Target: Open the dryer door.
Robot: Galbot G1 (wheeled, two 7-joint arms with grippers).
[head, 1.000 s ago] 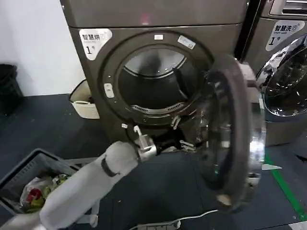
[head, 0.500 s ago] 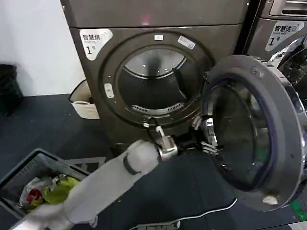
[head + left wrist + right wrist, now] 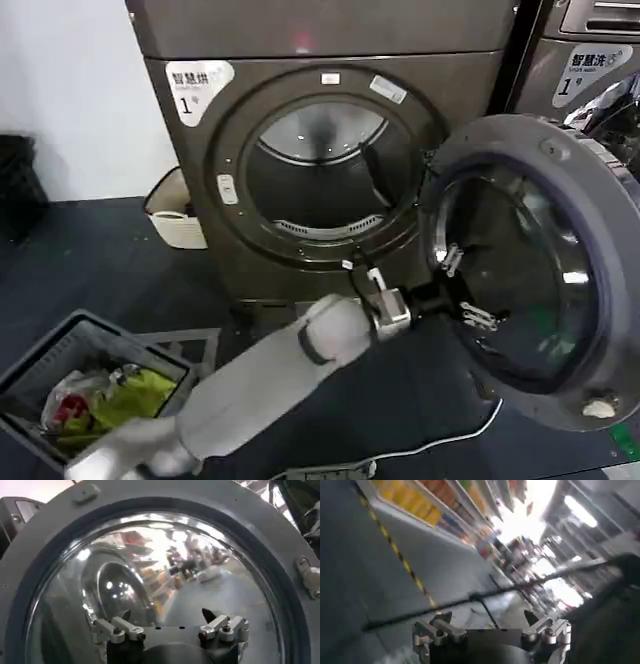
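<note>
dryer door swung wide open, left gripper spread against its inner glass.

left to right in the head view: laundry basket [image 3: 60,370] with clothes at 8 o'clock on the floor, white basket [image 3: 175,215] at 9 o'clock beside the dryer [image 3: 320,150], drum opening [image 3: 320,175] at 12 o'clock fully exposed. left arm [image 3: 270,375] reaches from 7 o'clock toward centre; left gripper [image 3: 465,290] at about 4 o'clock, fingers spread wide, tips at the inner face of the dryer door [image 3: 530,265], holding nothing. door hangs at 3 o'clock, hinged on its left edge, well clear of the opening. left wrist view shows both fingers apart in front of the door glass [image 3: 165,575]. right gripper [image 3: 490,630] also spread, empty, pointed out across the room.
</note>
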